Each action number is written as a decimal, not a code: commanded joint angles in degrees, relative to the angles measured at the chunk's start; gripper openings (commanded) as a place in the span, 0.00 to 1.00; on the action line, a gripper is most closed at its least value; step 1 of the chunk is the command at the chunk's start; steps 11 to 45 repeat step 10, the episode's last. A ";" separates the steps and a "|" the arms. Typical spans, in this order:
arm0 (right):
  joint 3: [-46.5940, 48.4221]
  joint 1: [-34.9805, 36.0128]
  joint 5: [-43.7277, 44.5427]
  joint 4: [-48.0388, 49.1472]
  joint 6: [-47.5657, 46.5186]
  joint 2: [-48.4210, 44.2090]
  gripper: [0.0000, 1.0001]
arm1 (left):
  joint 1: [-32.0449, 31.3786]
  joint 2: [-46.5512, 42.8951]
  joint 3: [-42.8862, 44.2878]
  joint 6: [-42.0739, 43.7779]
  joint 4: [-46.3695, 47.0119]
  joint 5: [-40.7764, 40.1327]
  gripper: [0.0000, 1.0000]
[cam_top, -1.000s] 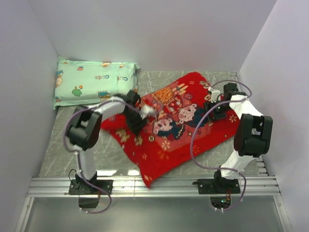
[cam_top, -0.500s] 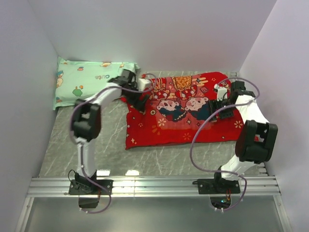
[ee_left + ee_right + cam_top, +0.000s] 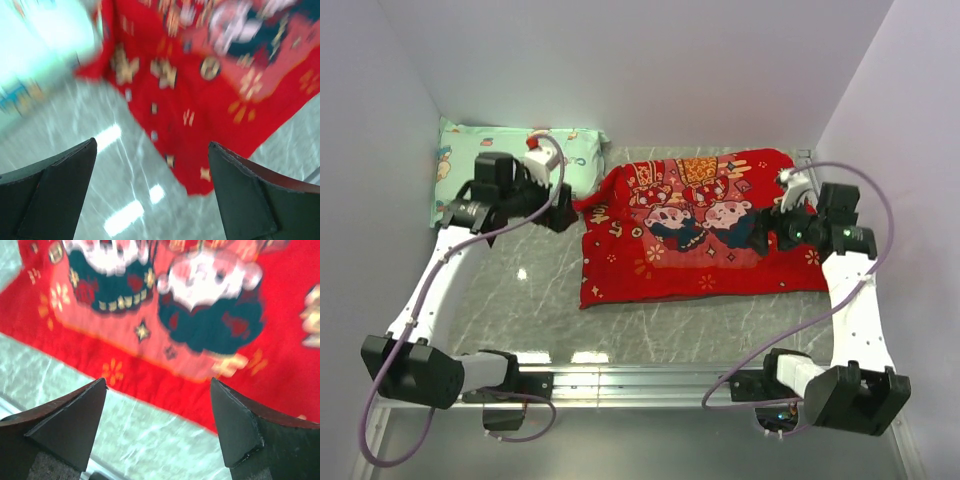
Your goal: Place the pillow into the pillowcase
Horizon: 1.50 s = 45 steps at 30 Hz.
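Room: white walls (image 3: 620, 70) on 3 sides, with a grey marbled table (image 3: 500, 300) under the 2 arms.
Pillowcase (image 3: 700, 235): spread across the middle and right of the table, printed face up. Its far-left corner sits just beside a green pillow (image 3: 510, 165).
Pillow: it is the green one beside the case. The case looks flat and empty, so the pillow is still outside.
Left gripper (image 3: 151, 147): jaws wide apart with nothing between them, above bare table at the case's left edge.
Right gripper (image 3: 159, 385): jaws also wide and empty, over the near edge of the case's right part.
Step in hand: my guess is getting both arms clear of the case with nothing held.
Doing it well: leave the jaws wide and rise straight up before swinging sideways, so no fingertip drags a fold. The left arm will have to handle the green pillow.
Check: look along the case's edges for green fabric peeking out before calling it done.
Risk: both wrist views are blurred, and a snagged hem could pull the case askew.
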 commanded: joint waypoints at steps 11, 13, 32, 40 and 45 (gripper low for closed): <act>-16.97 1.78 4.79 3.16 0.44 -11.42 0.93 | 1.63 -9.85 -17.43 -3.25 2.82 -6.32 1.00; -16.97 1.78 4.79 3.16 0.44 -11.42 0.93 | 1.63 -9.85 -17.43 -3.25 2.82 -6.32 1.00; -16.97 1.78 4.79 3.16 0.44 -11.42 0.93 | 1.63 -9.85 -17.43 -3.25 2.82 -6.32 1.00; -16.97 1.78 4.79 3.16 0.44 -11.42 0.93 | 1.63 -9.85 -17.43 -3.25 2.82 -6.32 1.00; -16.97 1.78 4.79 3.16 0.44 -11.42 0.93 | 1.63 -9.85 -17.43 -3.25 2.82 -6.32 1.00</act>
